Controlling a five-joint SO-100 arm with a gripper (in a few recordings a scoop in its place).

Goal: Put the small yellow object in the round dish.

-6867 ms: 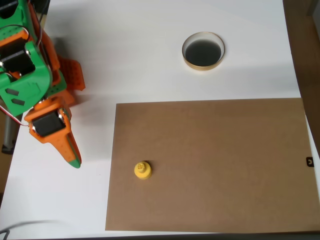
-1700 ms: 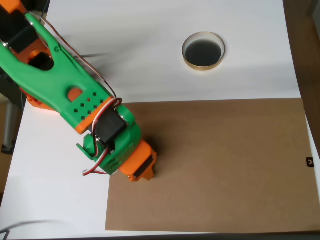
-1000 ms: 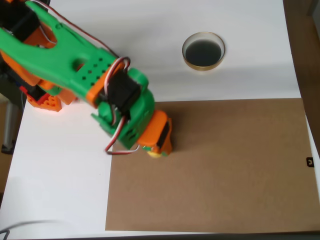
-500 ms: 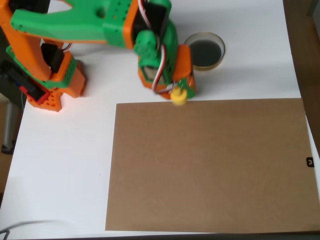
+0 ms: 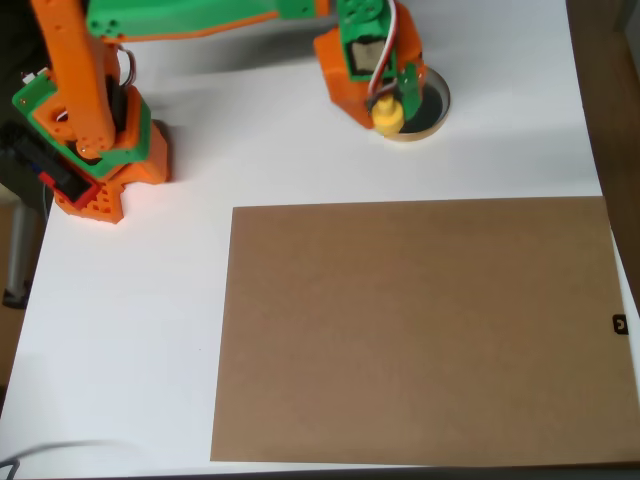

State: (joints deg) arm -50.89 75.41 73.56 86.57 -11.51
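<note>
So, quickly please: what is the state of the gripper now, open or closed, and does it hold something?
Gripper: closed on the small yellow object, held over the edge of the round dish.

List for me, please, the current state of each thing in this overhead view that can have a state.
small yellow object: held in the gripper, over the near-left edge of the dish, not yet released.
gripper: shut on the small yellow object, above the dish's rim.
round dish: upright on the white table, partly covered by the gripper; no contents can be seen in its dark inside.
brown sheet: lying flat on the table, nothing on it.
</note>
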